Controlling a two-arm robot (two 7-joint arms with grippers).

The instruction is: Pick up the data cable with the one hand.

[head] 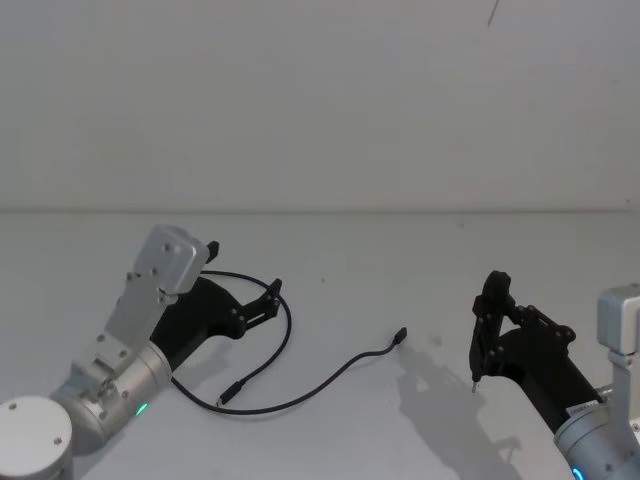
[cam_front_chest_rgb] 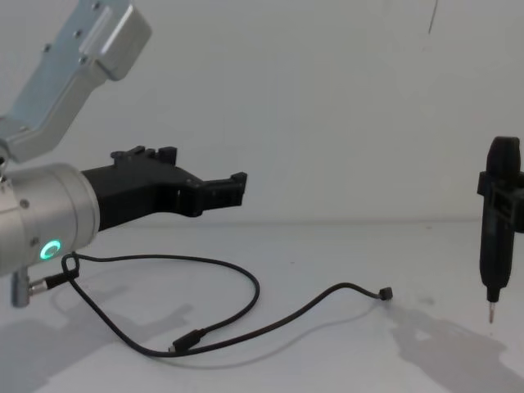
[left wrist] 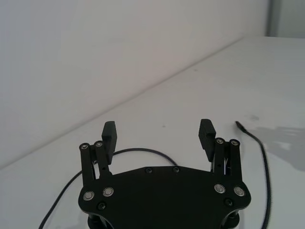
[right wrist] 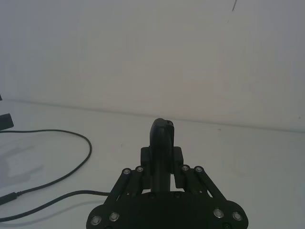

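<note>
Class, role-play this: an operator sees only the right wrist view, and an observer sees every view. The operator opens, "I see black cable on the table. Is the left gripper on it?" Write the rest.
Observer: No. In the chest view the left gripper hangs above the data cable, which lies flat below it.
Operator: Are its fingers ready?
Observer: Yes. The left wrist view shows its fingers spread wide open.
Operator: Where does the cable end?
Observer: In the head view one plug lies between the two grippers, nearer the right gripper.
</note>
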